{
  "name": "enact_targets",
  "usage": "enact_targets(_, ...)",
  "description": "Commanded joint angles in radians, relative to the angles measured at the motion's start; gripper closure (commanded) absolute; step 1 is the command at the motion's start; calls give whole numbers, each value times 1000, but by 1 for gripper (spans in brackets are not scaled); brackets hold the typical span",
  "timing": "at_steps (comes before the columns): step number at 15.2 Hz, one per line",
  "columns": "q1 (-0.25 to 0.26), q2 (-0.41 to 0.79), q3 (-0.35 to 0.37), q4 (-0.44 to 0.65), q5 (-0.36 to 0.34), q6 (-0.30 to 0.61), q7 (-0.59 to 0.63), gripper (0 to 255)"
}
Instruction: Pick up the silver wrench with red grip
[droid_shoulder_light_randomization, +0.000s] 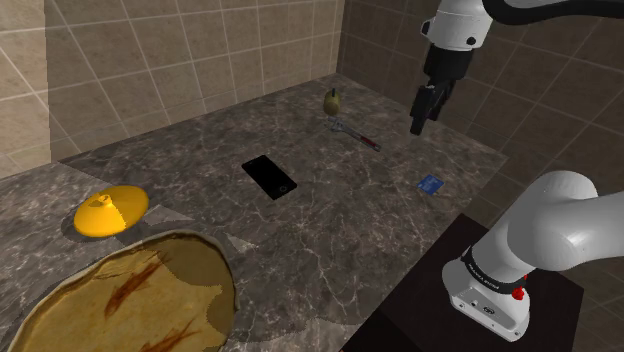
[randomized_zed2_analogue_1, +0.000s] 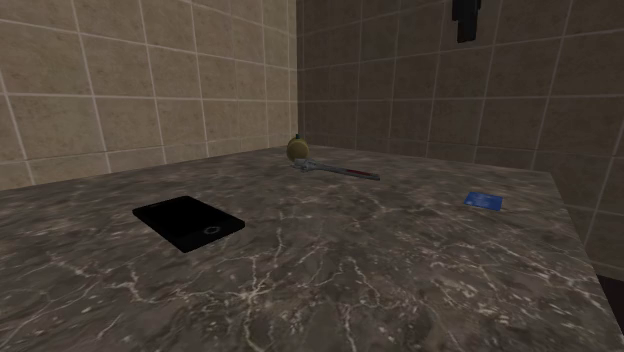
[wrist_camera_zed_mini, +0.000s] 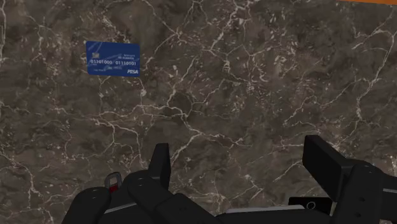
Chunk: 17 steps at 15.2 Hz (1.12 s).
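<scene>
The arm is hovering high above the table (droid_shoulder_light_randomization: 330, 225), so the approach seems to be only starting. The jaws are standing wide apart, gripping nothing, facing bare marble near a blue card (wrist_camera_zed_mini: 113, 58). The silver wrench with red grip (droid_shoulder_light_randomization: 353, 133) is lying flat near the table's far corner, just beside a yellowish pear (droid_shoulder_light_randomization: 331, 101). Next, the jaws are probably needing to cross toward that corner, square up across the slim handle and descend.

On the marble counter (droid_shoulder_light_randomization: 330, 240) a black phone (droid_shoulder_light_randomization: 270, 177) lies flat; beyond it stands a greenish pear (droid_shoulder_light_randomization: 332, 101), a blue card (droid_shoulder_light_randomization: 431, 184) well apart
</scene>
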Motion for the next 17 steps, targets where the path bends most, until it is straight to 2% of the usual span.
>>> enact_targets(1, 0, 0, 0, 0, 0, 0, 0, 0)
enact_targets(9, -42, 223, -46, -9, -54, 249, -69, 0)
enact_targets(17, -77, 493, -89, 71, -88, 461, -125, 0)
